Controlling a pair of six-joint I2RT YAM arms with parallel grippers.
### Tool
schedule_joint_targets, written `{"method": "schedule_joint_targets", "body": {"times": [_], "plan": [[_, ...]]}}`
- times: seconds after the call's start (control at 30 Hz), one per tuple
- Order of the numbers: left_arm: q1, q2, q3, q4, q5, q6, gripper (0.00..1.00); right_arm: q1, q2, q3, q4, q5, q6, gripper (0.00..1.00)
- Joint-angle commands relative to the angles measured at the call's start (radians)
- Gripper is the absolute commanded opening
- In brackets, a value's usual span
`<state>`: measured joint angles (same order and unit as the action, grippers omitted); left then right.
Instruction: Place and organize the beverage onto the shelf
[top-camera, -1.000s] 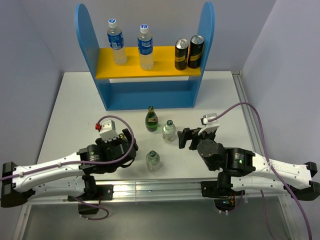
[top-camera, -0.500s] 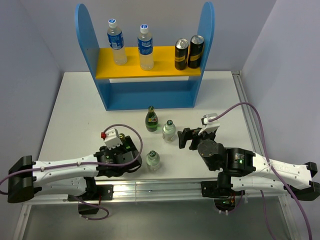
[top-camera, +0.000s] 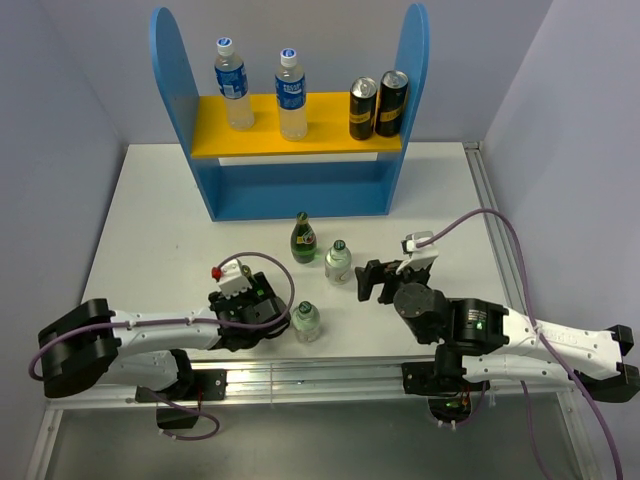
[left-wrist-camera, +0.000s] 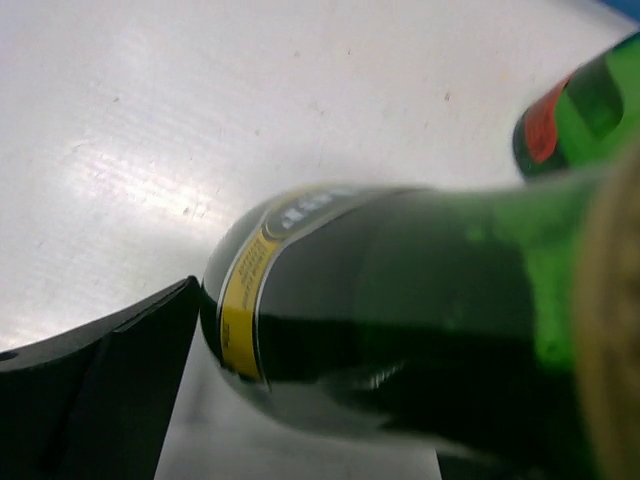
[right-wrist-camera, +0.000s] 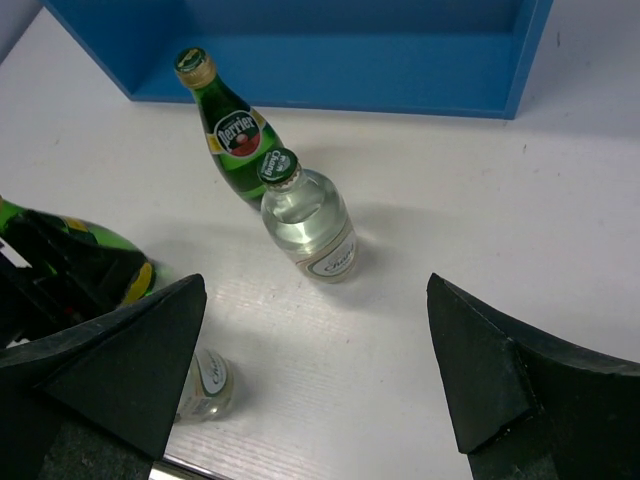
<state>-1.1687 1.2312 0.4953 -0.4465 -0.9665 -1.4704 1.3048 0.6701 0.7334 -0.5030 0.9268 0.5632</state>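
The blue shelf (top-camera: 300, 192) stands at the back, with two blue-label bottles (top-camera: 232, 85) (top-camera: 291, 95) on its yellow board (top-camera: 300, 137). On the table stand a green bottle (top-camera: 303, 240) (right-wrist-camera: 235, 140) and two short clear bottles (top-camera: 338, 262) (top-camera: 306, 320). A second green bottle (left-wrist-camera: 400, 290) (right-wrist-camera: 112, 256) stands upright between the jaws of my left gripper (top-camera: 258, 318) (left-wrist-camera: 330, 400), which is open around it; only one finger (left-wrist-camera: 100, 390) shows. From above this bottle is hidden. My right gripper (top-camera: 368, 280) (right-wrist-camera: 320, 380) is open and empty, just right of the short bottle (right-wrist-camera: 310, 225).
Two black-and-gold cans (top-camera: 364, 108) (top-camera: 391, 103) stand on the right of the yellow board. The nearer short bottle (right-wrist-camera: 205, 385) stands just right of my left gripper, close to the table's front rail (top-camera: 320, 372).
My left arm has lowered its gripper close to the table, jaws narrowing slightly. The right arm and the standing bottles have not moved.
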Motion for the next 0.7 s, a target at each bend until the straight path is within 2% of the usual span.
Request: {"method": "schedule_joint_targets", "body": {"times": [0.0, 0.17, 0.27, 0.37, 0.4, 0.47, 0.5, 0.6, 0.67], "plan": [[0.058, 0.051, -0.026, 0.181, 0.046, 0.117, 0.88, 0.007, -0.003, -0.02, 0.0, 0.012, 0.037, 0.98], [0.109, 0.108, -0.021, 0.278, 0.051, 0.223, 0.86, 0.008, 0.0, -0.032, 0.004, 0.012, 0.043, 0.98], [0.139, 0.139, -0.011, 0.313, 0.051, 0.266, 0.78, 0.007, 0.002, -0.035, 0.004, 0.017, 0.044, 0.98], [0.165, 0.159, -0.003, 0.35, 0.048, 0.306, 0.65, 0.008, 0.0, -0.04, 0.006, 0.017, 0.046, 0.98], [0.178, 0.166, 0.0, 0.356, 0.046, 0.314, 0.53, 0.008, -0.001, -0.043, 0.006, 0.017, 0.046, 0.98], [0.191, 0.175, 0.009, 0.368, 0.048, 0.341, 0.36, 0.007, -0.004, -0.043, 0.003, 0.017, 0.047, 0.98], [0.199, 0.178, 0.014, 0.376, 0.048, 0.349, 0.23, 0.008, -0.006, -0.045, 0.003, 0.015, 0.049, 0.98], [0.224, 0.189, 0.032, 0.387, 0.046, 0.383, 0.07, 0.008, -0.009, -0.045, 0.001, 0.014, 0.05, 0.98], [0.236, 0.192, 0.045, 0.393, 0.048, 0.409, 0.0, 0.007, -0.009, -0.043, 0.001, 0.01, 0.049, 0.98]]}}
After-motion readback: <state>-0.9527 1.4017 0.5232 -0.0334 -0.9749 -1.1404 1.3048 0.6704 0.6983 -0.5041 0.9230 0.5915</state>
